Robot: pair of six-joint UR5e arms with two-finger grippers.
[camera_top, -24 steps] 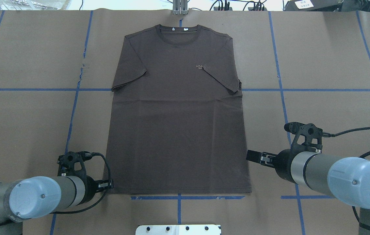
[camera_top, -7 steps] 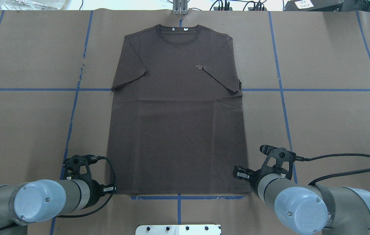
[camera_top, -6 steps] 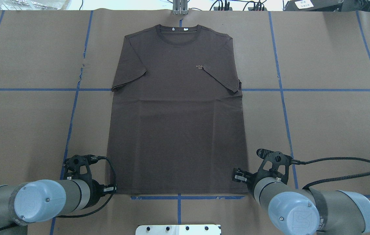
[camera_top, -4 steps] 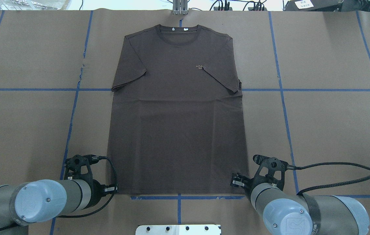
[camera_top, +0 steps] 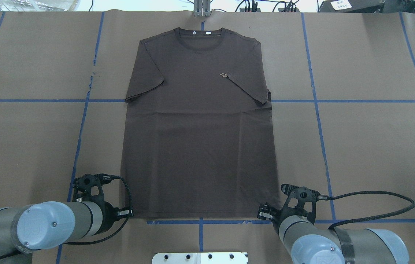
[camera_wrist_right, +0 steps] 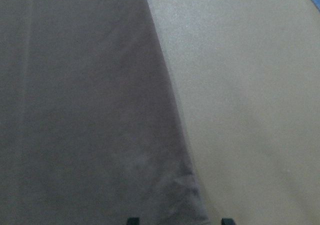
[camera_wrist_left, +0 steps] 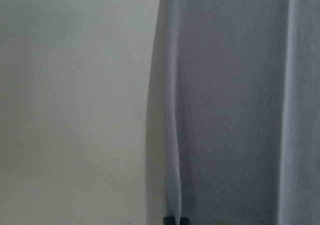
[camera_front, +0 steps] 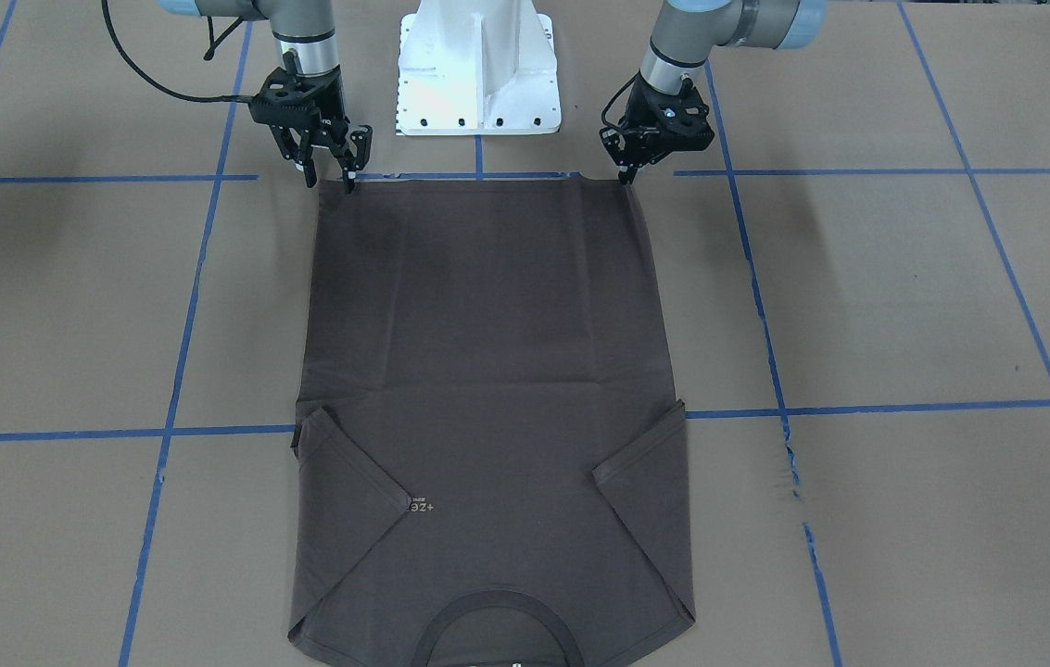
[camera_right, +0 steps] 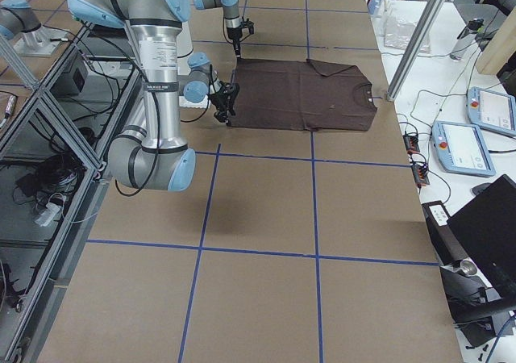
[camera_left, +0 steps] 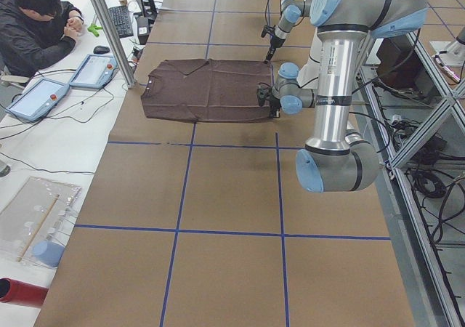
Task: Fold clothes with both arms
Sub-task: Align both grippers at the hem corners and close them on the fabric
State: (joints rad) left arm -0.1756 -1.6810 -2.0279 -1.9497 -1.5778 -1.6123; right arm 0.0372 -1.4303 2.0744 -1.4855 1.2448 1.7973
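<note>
The T-shirt (camera_top: 200, 128) lay flat and chest-up in the middle of the table (camera_top: 368, 139), collar (camera_top: 200, 35) on the far side from the robot and hem nearest it. Both sleeves were folded in over the body. The left gripper (camera_front: 626, 176) stood on the hem's left corner, its fingers drawn close together and apparently pinching the cloth, though the wrist view showed only a dark tip at the edge. The right gripper (camera_front: 330, 182) was at the other hem corner, fingers spread wide and straddling it. Blue tape lines (camera_top: 317, 110) crossed the brown paper. A white pedestal base (camera_front: 478, 65) stood behind the hem.
</note>
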